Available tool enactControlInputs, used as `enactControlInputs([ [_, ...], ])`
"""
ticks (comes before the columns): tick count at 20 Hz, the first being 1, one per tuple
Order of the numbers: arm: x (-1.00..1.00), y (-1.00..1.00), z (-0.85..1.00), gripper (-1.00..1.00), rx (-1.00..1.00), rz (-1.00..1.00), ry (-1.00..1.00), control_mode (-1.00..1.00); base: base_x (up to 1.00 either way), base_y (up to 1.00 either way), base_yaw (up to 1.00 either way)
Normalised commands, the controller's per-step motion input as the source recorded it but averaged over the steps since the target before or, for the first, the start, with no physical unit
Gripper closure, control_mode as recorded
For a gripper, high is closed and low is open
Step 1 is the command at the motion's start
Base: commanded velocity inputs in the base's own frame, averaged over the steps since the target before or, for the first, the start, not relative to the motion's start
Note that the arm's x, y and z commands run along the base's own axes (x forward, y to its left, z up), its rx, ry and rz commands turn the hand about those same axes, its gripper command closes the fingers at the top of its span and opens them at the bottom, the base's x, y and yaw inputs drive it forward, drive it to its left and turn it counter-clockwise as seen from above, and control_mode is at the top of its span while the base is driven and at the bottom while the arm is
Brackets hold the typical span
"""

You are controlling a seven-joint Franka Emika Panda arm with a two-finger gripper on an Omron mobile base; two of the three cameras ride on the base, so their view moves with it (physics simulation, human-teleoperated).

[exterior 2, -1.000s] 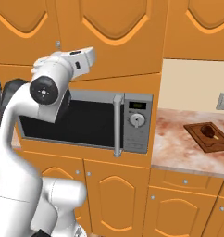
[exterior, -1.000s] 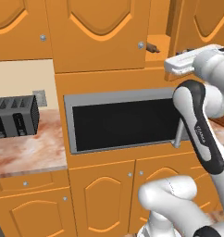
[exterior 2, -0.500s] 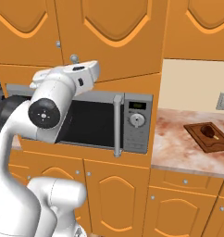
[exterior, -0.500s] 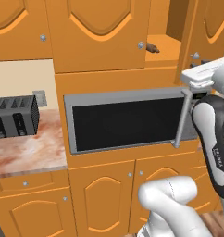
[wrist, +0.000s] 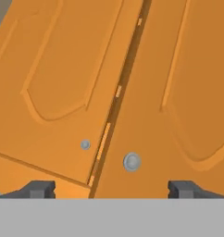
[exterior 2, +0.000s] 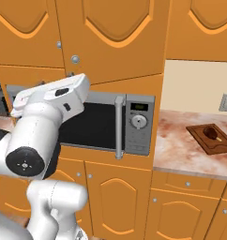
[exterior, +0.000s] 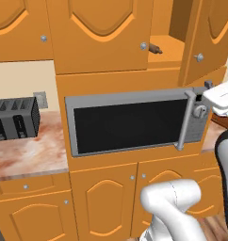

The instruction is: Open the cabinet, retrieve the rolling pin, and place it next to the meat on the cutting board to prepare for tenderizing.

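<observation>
Gripper: I have my gripper (wrist: 111, 190) spread wide and holding nothing; its 2 fingertips (wrist: 40, 189) sit far apart at the bottom of the hand view, facing orange door panels and 2 small round knobs, clear of both.
Step in hand: I judge the door-opening step done, with retrieval of the rolling pin not yet begun.
Cabinet: above the microwave (exterior: 134, 123), the cabinet (exterior: 200, 40) has its right door swung outward in the left base view, so the shelf inside is exposed.
Cabinet contents: the rolling pin (exterior: 155, 48) lies on that shelf just above the microwave's top; I see 1 dark handle stub poking past the closed left door's edge, the rest hidden.
Next move: I would raise the open hand to the shelf, reach past the open door, and close on the pin's body.
Cutting board: to the right of the microwave on the marble counter, the cutting board (exterior 2: 200, 136) carries the meat (exterior 2: 210, 131).
</observation>
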Motion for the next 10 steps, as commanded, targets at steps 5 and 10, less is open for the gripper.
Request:
enactControlInputs([
  [5, -0.51, 0.62, 0.01, -1.0, -0.19, 0.0, -0.1, -1.0, 0.0, 0.0, 0.0],
  [10, 0.13, 0.91, 0.04, -1.0, -0.28, 0.0, -0.02, -1.0, 0.0, 0.0, 0.0],
])
